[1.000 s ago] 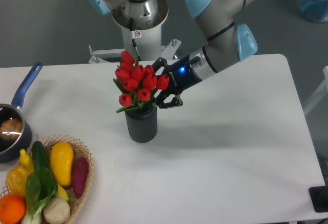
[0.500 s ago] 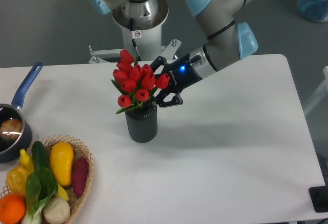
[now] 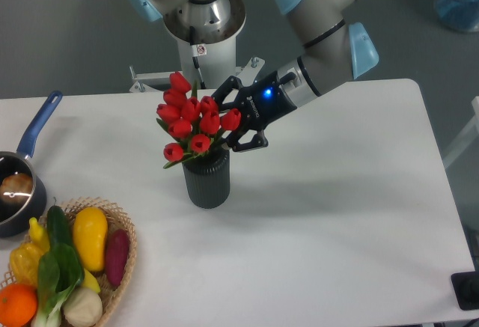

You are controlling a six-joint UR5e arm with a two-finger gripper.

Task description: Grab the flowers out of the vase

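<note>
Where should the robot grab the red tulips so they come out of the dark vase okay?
Probably low on the bunch, just under the red heads, coming in from the right side. That is where the gripper sits, though whether it is closed on them is hard to tell. The flowers lean left over the vase, so the stems show on the right, and the heads look easy to crush.

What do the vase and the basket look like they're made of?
The vase: dark grey, matte, finely ribbed; likely ceramic or plastic, I can't tell which. The basket: tan woven wicker or similar fibre, with an open weave visible at its rim.
</note>
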